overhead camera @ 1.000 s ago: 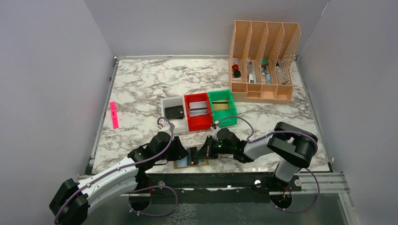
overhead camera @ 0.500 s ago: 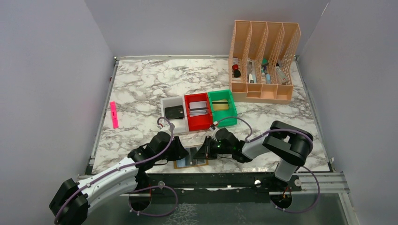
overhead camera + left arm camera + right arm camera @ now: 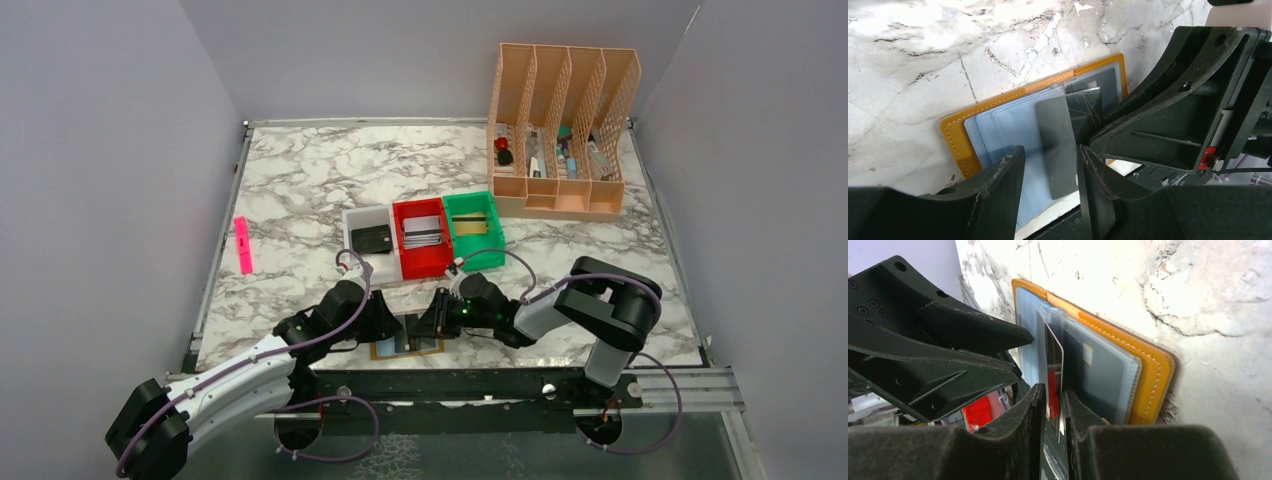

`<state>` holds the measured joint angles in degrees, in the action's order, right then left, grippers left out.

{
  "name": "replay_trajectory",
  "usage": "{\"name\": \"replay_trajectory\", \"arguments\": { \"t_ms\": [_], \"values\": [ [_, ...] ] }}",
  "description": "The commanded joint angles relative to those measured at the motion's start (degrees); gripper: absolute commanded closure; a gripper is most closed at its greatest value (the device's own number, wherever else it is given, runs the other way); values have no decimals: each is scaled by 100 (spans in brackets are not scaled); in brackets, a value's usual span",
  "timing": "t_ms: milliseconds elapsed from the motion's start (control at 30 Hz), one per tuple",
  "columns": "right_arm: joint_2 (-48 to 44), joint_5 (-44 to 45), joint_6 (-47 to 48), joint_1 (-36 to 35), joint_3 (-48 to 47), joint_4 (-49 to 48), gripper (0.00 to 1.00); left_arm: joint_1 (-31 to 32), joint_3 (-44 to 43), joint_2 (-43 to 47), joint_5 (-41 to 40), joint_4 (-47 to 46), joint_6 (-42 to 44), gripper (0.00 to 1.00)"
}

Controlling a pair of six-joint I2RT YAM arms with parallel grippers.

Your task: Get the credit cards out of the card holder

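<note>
One dark card (image 3: 1054,360) stands partly out of your flat tan-brown card holder (image 3: 1153,375). Your right fingers (image 3: 1023,440) are slightly apart around it and your left fingers (image 3: 998,200) are apart. Another card (image 3: 1098,380) waits inside.

The card holder (image 3: 405,347) lies open and flat near the front edge of the marble worktop (image 3: 300,190). A tan-orange stitched border frames pale blue panels under clear sleeves. One dark credit card (image 3: 1054,357) stands tilted up out of a sleeve. A second dark card (image 3: 1098,375) sits tucked in the sleeve beside it.
</note>
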<state>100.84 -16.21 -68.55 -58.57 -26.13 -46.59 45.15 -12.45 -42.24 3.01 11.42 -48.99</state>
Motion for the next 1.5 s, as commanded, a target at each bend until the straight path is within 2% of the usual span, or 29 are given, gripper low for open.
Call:
{"name": "replay_trajectory", "arguments": {
  "t_ms": [0, 267, 733, 967, 1200, 1300, 1467],
  "values": [
    [119, -79, 52, -41, -95, -125, 81, 29, 32, 32, 16, -60, 39, 54],
    [-163, 34, 203, -41, 14, 73, 99, 29, 28, 61, -2, -58, 49, 54],
    [-2412, 1309, 953, -32, 292, 2545, 99, 29, -40, 177, -112, 17, 65, 54],
    [-2914, 1527, 1361, -33, 267, 3015, 99, 28, -301, 328, -320, 225, 130, 45],
    [-3028, 1459, 1706, -33, 249, 3008, 99, 29, -1008, 474, -1393, 1131, 407, 33],
    [-3141, 1401, 1917, -36, 225, 2933, 99, 29, -1163, 510, -2155, 1486, 173, 29],
    [-3346, 1411, 2565, -40, -58, 3069, 99, 21, -1070, 880, -2887, 1765, -264, 25]
  ]
}}
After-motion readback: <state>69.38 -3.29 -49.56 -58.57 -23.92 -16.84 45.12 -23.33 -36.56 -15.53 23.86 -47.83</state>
